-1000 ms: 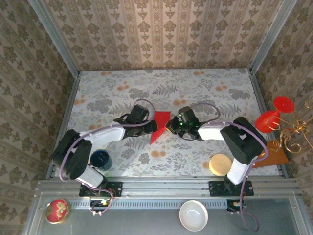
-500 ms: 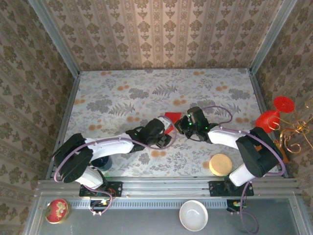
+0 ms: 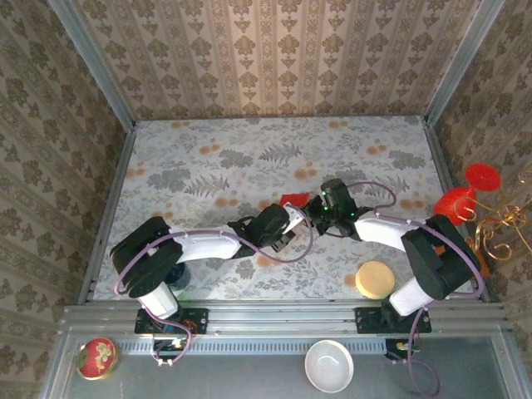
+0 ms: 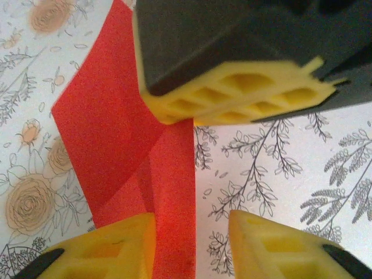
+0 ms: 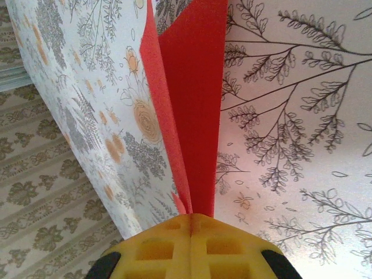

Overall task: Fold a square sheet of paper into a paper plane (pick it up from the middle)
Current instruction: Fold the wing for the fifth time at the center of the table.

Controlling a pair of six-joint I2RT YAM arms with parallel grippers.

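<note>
Flowered tabletop inside walls of patterned wallpaper. At the middle, a little right of centre: red paper, part-folded, with a crease running along its length. Held at one end by the right gripper, jaws closed tight on the folded layers. Around the strip, the left gripper: jaws apart, paper between them and touching one finger, no pinch yet. Against a second ago: left arm reached rightward over the paper and close up to the right gripper; far less red showing from above; left jaws narrower than half a second ago. Probable meaning: a second grip being prepared beside the first, ready for the next crease; folding far from finished.
</note>
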